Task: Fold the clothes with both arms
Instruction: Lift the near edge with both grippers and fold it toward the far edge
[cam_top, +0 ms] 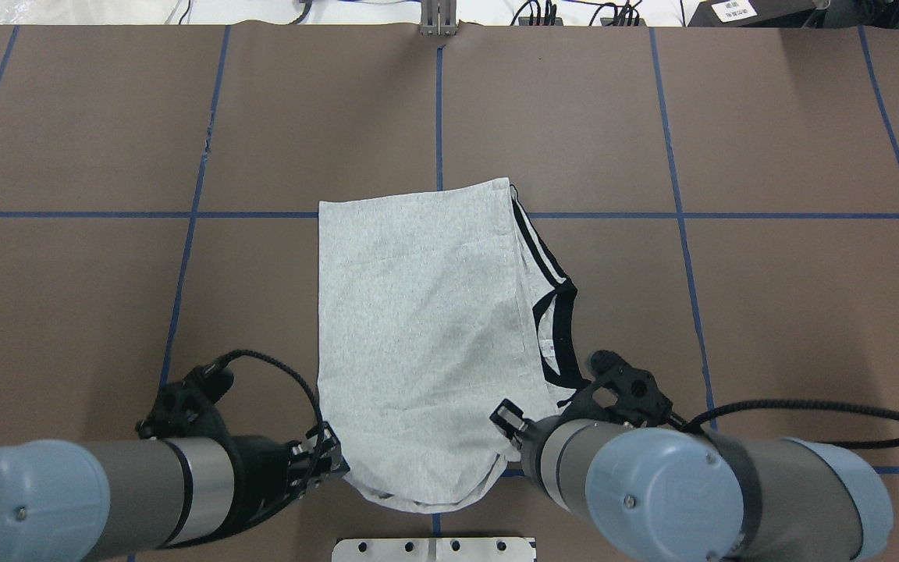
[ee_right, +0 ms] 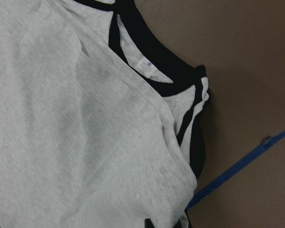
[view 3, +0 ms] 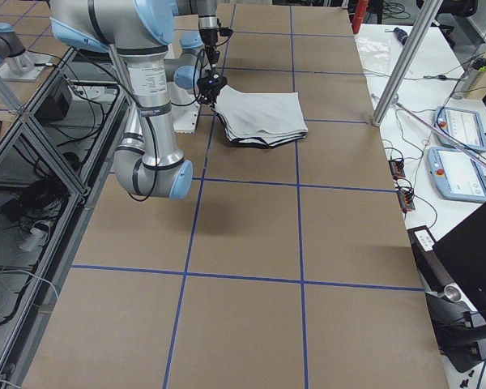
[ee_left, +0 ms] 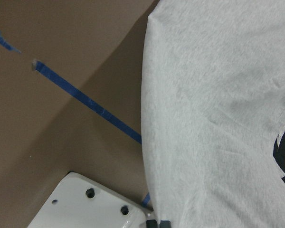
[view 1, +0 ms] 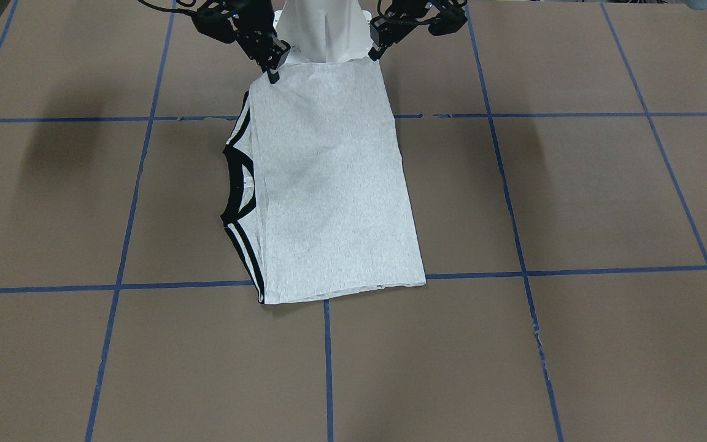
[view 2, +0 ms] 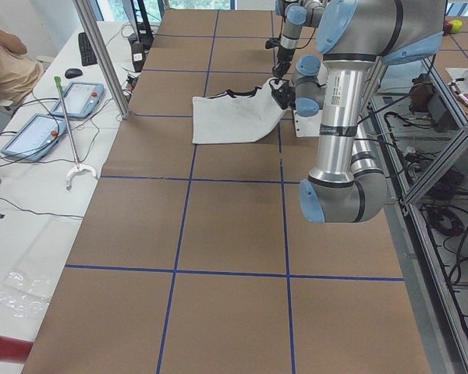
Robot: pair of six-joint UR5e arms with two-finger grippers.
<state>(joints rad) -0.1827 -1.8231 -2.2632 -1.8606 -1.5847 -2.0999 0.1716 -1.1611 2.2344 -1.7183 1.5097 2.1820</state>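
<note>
The grey T-shirt (view 1: 329, 184) lies folded into a long rectangle on the brown table, plain side up, so the cartoon print is hidden. Its black collar (view 1: 234, 184) and shoulder stripes stick out on my right side (cam_top: 563, 328). My left gripper (cam_top: 332, 457) is shut on the near left corner of the shirt (cam_top: 418, 328). My right gripper (cam_top: 508, 417) is shut on the near right corner. The near edge is lifted off the table and sags between them. In the front view the left gripper (view 1: 375, 52) and right gripper (view 1: 272, 73) hold that edge up.
The white pedestal (view 1: 323, 31) stands just behind the lifted edge, and its base plate (cam_top: 434, 549) lies clear of the sagging cloth. Blue tape lines (cam_top: 438, 101) grid the table. A pole (view 2: 101, 54), tablets (view 2: 39, 125) and a person are beyond the far edge.
</note>
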